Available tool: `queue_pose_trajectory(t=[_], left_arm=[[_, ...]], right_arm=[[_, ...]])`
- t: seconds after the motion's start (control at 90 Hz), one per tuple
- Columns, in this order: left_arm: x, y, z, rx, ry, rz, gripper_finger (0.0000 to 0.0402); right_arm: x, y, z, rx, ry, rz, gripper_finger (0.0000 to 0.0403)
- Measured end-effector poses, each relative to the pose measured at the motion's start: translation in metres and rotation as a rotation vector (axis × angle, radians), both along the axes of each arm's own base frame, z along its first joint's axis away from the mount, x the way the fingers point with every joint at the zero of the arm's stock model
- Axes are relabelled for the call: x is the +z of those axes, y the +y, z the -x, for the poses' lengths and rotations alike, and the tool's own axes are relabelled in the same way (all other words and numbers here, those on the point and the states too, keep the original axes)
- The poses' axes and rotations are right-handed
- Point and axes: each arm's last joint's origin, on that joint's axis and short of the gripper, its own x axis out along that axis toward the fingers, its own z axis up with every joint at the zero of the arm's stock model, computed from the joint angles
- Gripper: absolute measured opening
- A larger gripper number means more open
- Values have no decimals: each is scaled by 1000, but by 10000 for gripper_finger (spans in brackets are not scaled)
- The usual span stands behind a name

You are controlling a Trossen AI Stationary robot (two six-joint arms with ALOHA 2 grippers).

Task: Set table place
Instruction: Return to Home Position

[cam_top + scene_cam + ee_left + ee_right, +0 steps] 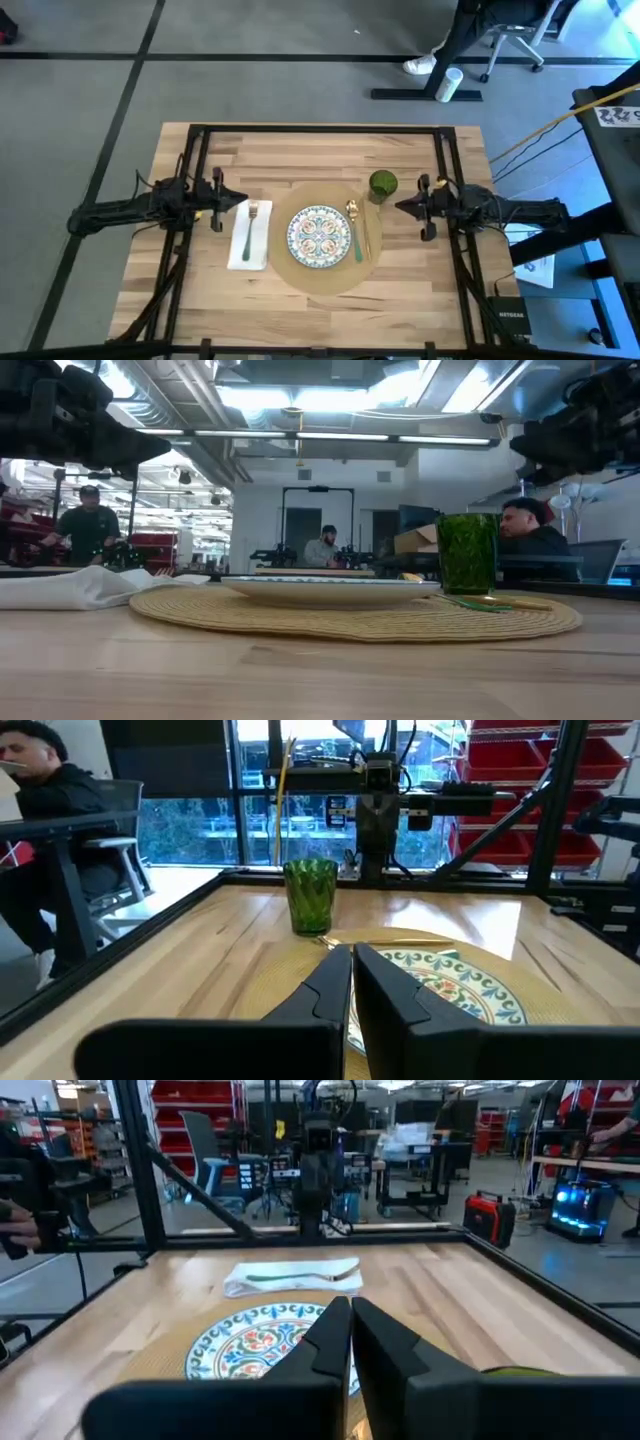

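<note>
Round tan woven placemat (325, 283) looks light, floppy; pinch its bare near edge. Left end effector (243, 203) and right end effector (398, 207) hover, both closed.

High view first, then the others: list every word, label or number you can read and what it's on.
Nothing reads clearly.
Black box right of the table: pale lettering, too small to read.
White sheet at the high view's upper right: dark print, blurred.
Plate, green cup, napkin: no lettering.
</note>
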Motion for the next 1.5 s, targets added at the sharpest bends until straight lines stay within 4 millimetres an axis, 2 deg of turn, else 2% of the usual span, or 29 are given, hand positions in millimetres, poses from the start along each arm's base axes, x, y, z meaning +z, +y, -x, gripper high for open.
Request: queue_pose_trajectory(t=[0.644,1.078,1.5], left_arm=[[8,-1,1,-36,-82,-60,0],[6,-1,0,-38,-69,43,0],[5,0,0,2,-67,50,0]], right_arm=[[0,0,0,0,0,-29,0],[0,0,0,1,0,-29,0],[0,0,0,1,0,-29,0]])
